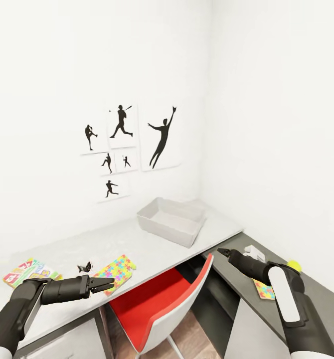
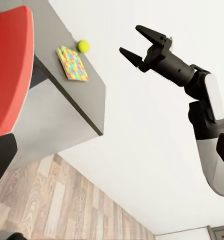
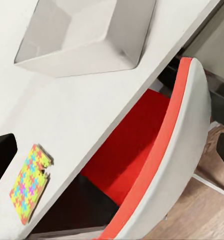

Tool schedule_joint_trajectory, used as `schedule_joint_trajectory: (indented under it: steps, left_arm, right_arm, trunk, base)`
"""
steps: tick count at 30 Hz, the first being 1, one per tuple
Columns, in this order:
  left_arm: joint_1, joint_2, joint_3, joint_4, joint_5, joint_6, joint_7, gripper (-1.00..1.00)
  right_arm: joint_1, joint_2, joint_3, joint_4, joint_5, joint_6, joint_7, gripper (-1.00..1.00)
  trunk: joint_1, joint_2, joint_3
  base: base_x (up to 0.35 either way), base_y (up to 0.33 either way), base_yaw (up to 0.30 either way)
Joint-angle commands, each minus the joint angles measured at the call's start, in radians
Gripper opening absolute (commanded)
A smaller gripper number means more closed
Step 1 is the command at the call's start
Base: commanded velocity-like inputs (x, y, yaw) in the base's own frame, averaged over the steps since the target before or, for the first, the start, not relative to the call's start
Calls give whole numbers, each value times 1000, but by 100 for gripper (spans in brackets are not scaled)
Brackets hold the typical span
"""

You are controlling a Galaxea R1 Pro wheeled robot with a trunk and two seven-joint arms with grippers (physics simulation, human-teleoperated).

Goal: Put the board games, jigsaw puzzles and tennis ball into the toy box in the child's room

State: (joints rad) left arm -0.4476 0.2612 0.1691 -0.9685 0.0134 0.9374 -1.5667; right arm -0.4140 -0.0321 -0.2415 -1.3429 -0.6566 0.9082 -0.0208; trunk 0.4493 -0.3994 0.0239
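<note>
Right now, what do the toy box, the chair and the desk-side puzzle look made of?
Toy box: looks like moulded plastic, matte light grey; seamless sloped walls and a rimmed top suggest it.
Chair: apparently a hard white shell with a matte red seat inside; whether the red is padding or plastic is unclear.
Jigsaw puzzle: thin flat board, likely card, with a printed multicolour interlocking pattern.

The right arm's white-and-black forearm covers most of a thin multicoloured jigsaw board (image 1: pixel 263 289) on the dark grey desk wing, leaving one corner, and hides the lower half of the small yellow-green ball (image 1: pixel 294 266). A flat yellow-red-green cartoon game box (image 1: pixel 28 271) is partly blocked by the left arm, its artwork too small to read. A tiny black object (image 1: pixel 85 267) on the light grey desktop cannot be identified. The red-and-white chair (image 3: pixel 157 165) is cropped at the right wrist picture's lower edge.
</note>
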Motion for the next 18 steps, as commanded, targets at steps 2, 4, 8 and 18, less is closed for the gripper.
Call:
schedule_joint_trajectory:
  steps: [2, 4, 8, 18]
  left_arm:
    - [-1, 0, 0, 1, -1, 11, -4, 100]
    - [-1, 0, 0, 1, -1, 11, -4, 100]
    - [-1, 0, 0, 1, 0, 10, -4, 100]
    - [-1, 0, 0, 1, 0, 9, -4, 100]
  right_arm:
    - [0, 0, -1, -1, -4, 5, -2, 100]
    - [0, 0, -1, -1, -4, 5, -2, 100]
    - [0, 0, -1, -1, -4, 5, -2, 100]
    - [0, 0, -1, -1, -4, 5, -2, 100]
  trunk:
    - [1, -1, 0]
    - [1, -1, 0]
    - [1, -1, 0]
    - [1, -1, 0]
  base:
    - [205, 0, 291]
    - [223, 0, 291]
    - [182, 0, 290]
    - [36, 0, 154]
